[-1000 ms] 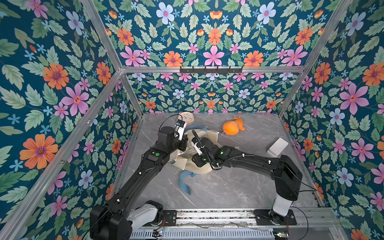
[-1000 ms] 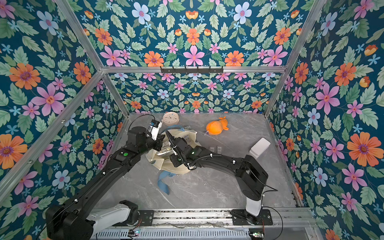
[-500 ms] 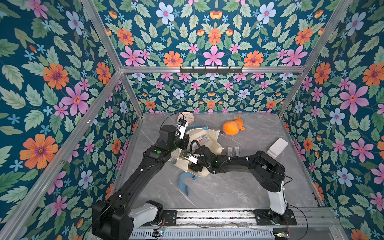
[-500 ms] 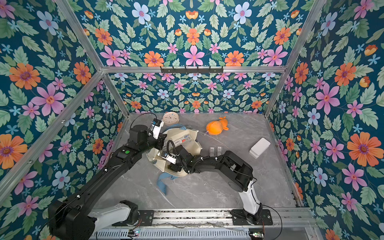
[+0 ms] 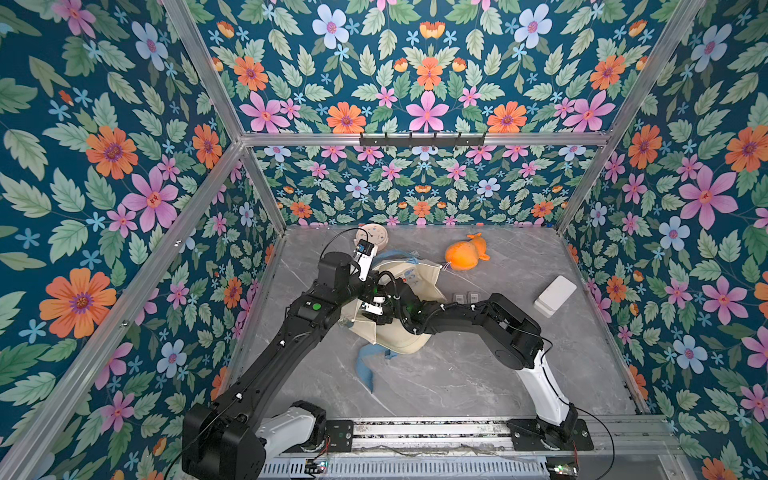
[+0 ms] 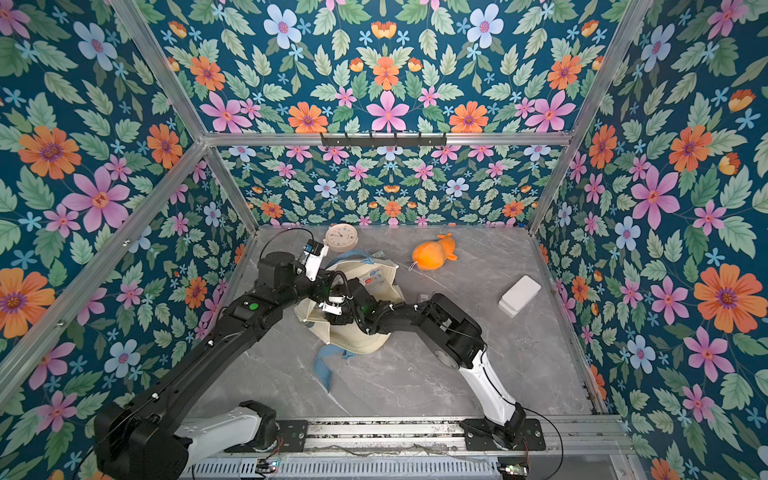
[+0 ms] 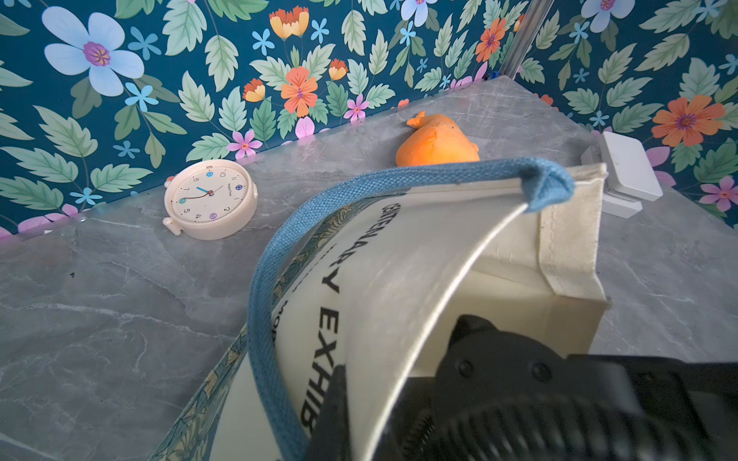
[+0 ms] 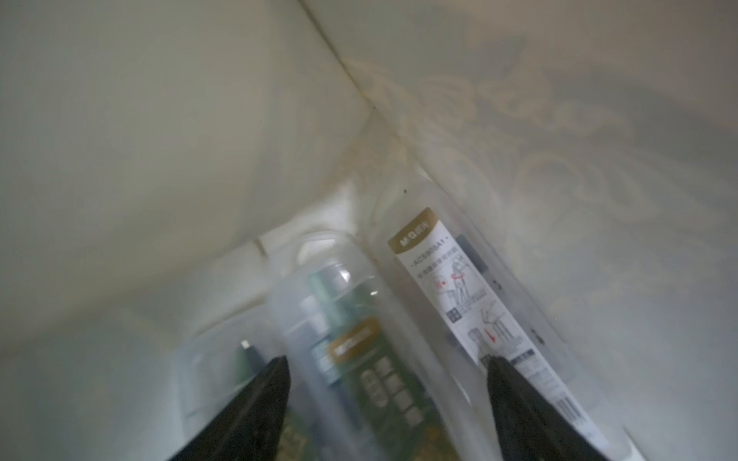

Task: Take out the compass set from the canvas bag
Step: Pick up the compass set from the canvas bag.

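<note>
We read the black capitals "CENTENARY" and "EXHIB", the rest hidden, on the canvas bag (image 7: 359, 255). The cream clock (image 7: 209, 197) at far left shows dial numerals, among them 2, 4, 8 and 10. Inside the bag, the compass set (image 8: 451, 303) carries "M&G" on its label's gold band; the finer print is blurred.

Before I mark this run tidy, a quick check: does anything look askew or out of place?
Nothing looks spilled or damaged. The canvas bag stands upright, mouth open, one blue strap trailing across the table, and the alarm clock lies face up rather than standing.
</note>
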Controlling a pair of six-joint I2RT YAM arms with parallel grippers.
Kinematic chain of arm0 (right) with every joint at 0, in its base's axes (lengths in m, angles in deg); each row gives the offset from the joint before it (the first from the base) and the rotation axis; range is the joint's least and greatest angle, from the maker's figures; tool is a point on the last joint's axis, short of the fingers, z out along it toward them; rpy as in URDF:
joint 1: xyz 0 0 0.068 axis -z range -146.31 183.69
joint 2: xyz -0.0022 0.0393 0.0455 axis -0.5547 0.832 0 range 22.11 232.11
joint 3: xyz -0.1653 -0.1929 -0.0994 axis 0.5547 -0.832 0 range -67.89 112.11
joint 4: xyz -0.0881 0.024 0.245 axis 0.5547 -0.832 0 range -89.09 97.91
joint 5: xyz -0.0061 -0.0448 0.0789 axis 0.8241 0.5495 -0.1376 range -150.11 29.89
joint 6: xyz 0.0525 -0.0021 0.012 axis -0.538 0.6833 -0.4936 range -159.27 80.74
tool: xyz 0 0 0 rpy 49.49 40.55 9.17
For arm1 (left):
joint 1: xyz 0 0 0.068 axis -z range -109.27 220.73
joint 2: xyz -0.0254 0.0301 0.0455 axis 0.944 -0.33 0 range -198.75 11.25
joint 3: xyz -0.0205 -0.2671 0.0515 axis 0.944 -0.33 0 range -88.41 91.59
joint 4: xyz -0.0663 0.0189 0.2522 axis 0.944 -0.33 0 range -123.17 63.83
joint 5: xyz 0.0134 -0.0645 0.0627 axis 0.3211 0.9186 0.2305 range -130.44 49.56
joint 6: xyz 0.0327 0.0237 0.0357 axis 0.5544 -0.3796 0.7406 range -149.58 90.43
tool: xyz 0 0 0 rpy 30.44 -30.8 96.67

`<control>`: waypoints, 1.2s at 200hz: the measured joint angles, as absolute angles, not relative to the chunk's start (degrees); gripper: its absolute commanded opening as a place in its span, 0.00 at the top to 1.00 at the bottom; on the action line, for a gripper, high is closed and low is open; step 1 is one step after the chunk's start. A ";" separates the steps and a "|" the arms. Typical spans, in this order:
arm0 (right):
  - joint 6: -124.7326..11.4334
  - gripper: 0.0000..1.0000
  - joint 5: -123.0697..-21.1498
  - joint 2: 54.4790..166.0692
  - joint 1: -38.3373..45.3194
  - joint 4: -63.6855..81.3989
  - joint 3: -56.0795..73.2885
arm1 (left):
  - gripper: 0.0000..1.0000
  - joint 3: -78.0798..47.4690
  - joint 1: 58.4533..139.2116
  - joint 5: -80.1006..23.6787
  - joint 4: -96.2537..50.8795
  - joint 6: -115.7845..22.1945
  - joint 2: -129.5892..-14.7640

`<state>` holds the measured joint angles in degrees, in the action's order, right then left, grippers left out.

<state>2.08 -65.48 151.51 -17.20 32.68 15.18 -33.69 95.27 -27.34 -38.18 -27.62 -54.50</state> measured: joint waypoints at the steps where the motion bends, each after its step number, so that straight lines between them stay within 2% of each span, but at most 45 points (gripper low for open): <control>1: 2.01 0.16 -65.48 151.58 -17.18 32.70 15.27 | 1.00 -33.73 95.27 -27.34 -38.18 -27.62 -54.48; 20: 0.90 0.17 -65.48 153.35 -16.48 32.11 17.65 | 1.00 -34.35 95.25 -27.62 -37.85 -27.60 -54.46; 52: -1.46 0.27 -64.12 155.51 -16.26 25.84 23.27 | 1.00 -34.87 95.11 -29.57 -37.17 -27.38 -54.33; 131: -17.77 0.48 -59.77 154.27 -16.13 -3.65 32.58 | 1.00 -35.57 95.07 -31.95 -35.93 -27.42 -53.39; 178: -24.83 0.55 -60.38 153.61 -16.17 -15.51 37.02 | 1.00 -35.77 95.05 -32.12 -35.51 -27.40 -53.39; 240: -29.31 0.57 -61.26 152.74 -16.17 -24.13 41.06 | 1.00 -35.77 95.05 -32.84 -35.25 -27.38 -53.39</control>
